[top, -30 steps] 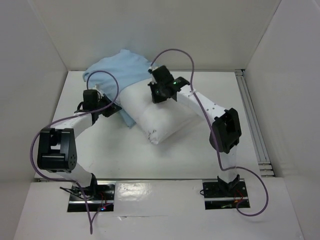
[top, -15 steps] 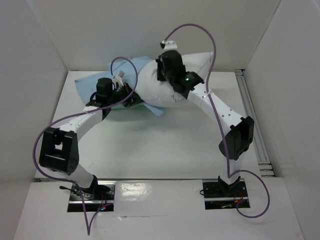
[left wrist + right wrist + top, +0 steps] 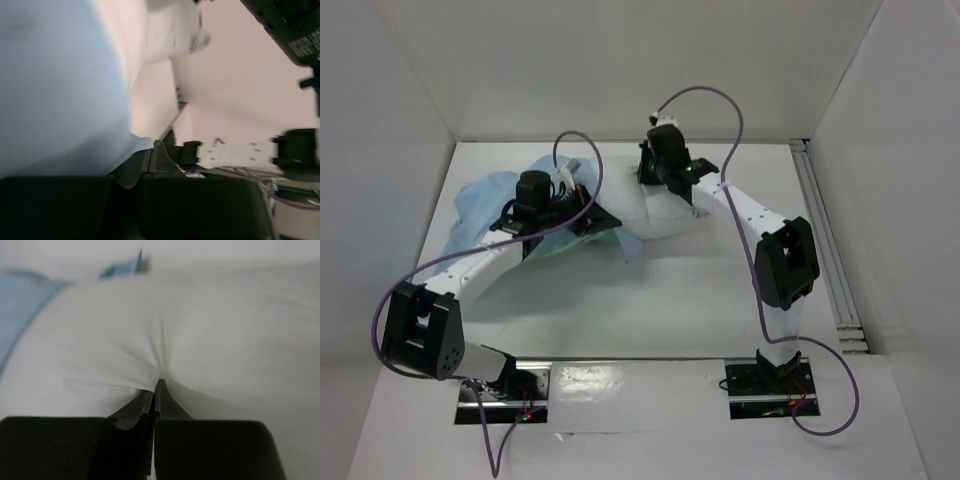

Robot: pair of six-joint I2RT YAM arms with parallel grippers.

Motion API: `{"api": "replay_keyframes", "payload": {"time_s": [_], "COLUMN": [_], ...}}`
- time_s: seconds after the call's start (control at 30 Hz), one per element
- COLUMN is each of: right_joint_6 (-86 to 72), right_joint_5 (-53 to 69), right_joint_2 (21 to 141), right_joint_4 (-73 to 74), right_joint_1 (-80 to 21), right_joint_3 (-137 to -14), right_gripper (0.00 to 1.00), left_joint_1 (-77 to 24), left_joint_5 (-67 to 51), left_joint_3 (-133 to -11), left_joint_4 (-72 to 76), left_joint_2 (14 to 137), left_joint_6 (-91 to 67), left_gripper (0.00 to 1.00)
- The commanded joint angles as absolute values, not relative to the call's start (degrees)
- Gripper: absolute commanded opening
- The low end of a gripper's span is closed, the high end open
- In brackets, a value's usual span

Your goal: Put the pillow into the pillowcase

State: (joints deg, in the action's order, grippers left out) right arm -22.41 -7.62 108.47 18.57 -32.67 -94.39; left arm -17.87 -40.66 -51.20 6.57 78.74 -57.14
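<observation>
Bearing pillow (image 3: 660, 210) and pillowcase (image 3: 480, 205), the white table (image 3: 670, 300) meets white walls (image 3: 620, 70).

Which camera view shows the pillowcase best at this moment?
The top external view: there the pillowcase lies spread out, partly under the left arm. The left wrist view shows blurred blue cloth pinched by the left gripper. The right wrist view shows blue cloth at its left edge and a small blue piece at the top.

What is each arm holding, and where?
Left end effector pinches the pillowcase by its edge; right end effector pinches a bunched fold of the pillow.
</observation>
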Motion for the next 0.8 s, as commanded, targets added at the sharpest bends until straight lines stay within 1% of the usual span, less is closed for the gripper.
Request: {"api": "replay_keyframes", "payload": {"time_s": [0.0, 0.03, 0.07, 0.1, 0.17, 0.23, 0.27, 0.3, 0.33, 0.37, 0.4, 0.43, 0.47, 0.5, 0.53, 0.6, 0.63, 0.67, 0.7, 0.73, 0.77], "right_joint_6": [-24.87, -24.87, -24.26, -23.39, -22.07, -22.06, -22.06, -23.19, -24.42, -27.22, -28.81, -31.96, -33.82, -35.66, -37.25, -40.32, -40.86, -40.87, -40.87, -40.87, -40.09], "right_joint_5": [-0.80, -0.79, -0.18, -0.87, -0.88, -3.33, -3.95, -4.48, -4.48, -4.48, -4.48, -4.48, -3.96, -3.09, -0.38, 3.93, 4.74, 5.27, 5.80, 5.80, 5.80], "right_joint_2": [111.00, 111.01, 111.01, 110.14, 108.12, 102.41, 100.22, 95.93, 93.97, 92.22, 88.89, 87.29, 85.88, 84.56, 82.29, 79.21, 78.32, 77.61, 76.91, 76.30, 76.29], "right_joint_4": [17.75, 17.75, 18.36, 19.15, 19.16, 17.15, 16.01, 13.39, 12.05, 10.74, 8.72, 7.40, 6.08, 4.85, 2.22, -1.64, -2.37, -2.37, -2.37, -0.89, 0.17], "right_joint_1": [-27.80, -27.77, -27.08, -27.07, -28.03, -29.52, -31.10, -31.64, -32.16, -33.39, -34.18, -35.15, -36.03, -36.82, -36.83, -37.35, -37.88, -37.88, -38.58, -39.11, -39.11], "right_joint_3": [-108.94, -112.55, -115.72, -120.19, -121.29, -113.06, -108.94, -99.33, -94.18, -89.26, -79.46, -74.49, -69.92, -62.13, -58.92, -52.51, -51.34, -50.63, -50.63, -50.63, -51.50], "right_gripper": [0.00, 0.00, 0.00, 0.00, 0.00, 0.00, 0.00, 0.00, 0.00, 0.00, 0.00, 0.00, 0.00, 0.00, 0.00, 0.00, 0.00, 0.00, 0.00, 0.00, 0.00], "left_joint_1": [-16.27, -15.74, -15.73, -15.12, -15.12, -15.90, -16.52, -18.26, -19.33, -20.55, -23.26, -24.77, -26.18, -27.76, -31.08, -33.74, -33.75, -33.75, -32.88, -31.74, -31.73], "left_joint_5": [-53.67, -53.70, -55.96, -56.77, -56.78, -56.78, -56.78, -57.30, -57.30, -56.70, -56.69, -56.08, -55.29, -55.28, -54.59, -55.19, -55.98, -55.99, -55.99, -55.12, -54.50], "left_joint_3": [-72.60, -72.68, -81.39, -85.39, -93.99, -96.93, -96.33, -94.76, -92.31, -85.76, -81.78, -77.74, -69.69, -65.96, -62.70, -57.42, -56.87, -56.87, -58.08, -59.49, -61.50], "left_joint_4": [14.50, 14.50, 14.50, 14.50, 14.50, 14.50, 14.50, 15.63, 16.17, 16.17, 18.70, 20.20, 21.52, 22.93, 24.07, 22.34, 20.41, 15.34, 12.25, 9.00, 5.57], "left_joint_2": [84.52, 87.07, 89.36, 92.95, 95.09, 96.50, 96.50, 95.98, 95.11, 92.75, 91.33, 88.36, 86.76, 85.44, 84.21, 82.62, 81.66, 80.87, 79.90, 77.89, 77.09], "left_joint_6": [-57.39, -57.39, -59.22, -59.85, -60.99, -61.52, -61.52, -61.52, -61.52, -61.52, -61.52, -62.92, -63.63, -64.33, -64.34, -63.73, -62.94, -61.97, -58.92, -56.97, -54.78], "left_gripper": [0.00, 0.00, 0.00, 0.00, 0.00, 0.00, 0.00, 0.00, 0.00, 0.00, 0.00, 0.00, 0.00, 0.00, 0.00, 0.00, 0.03, 0.09, 0.21, 0.52, 0.67]}}
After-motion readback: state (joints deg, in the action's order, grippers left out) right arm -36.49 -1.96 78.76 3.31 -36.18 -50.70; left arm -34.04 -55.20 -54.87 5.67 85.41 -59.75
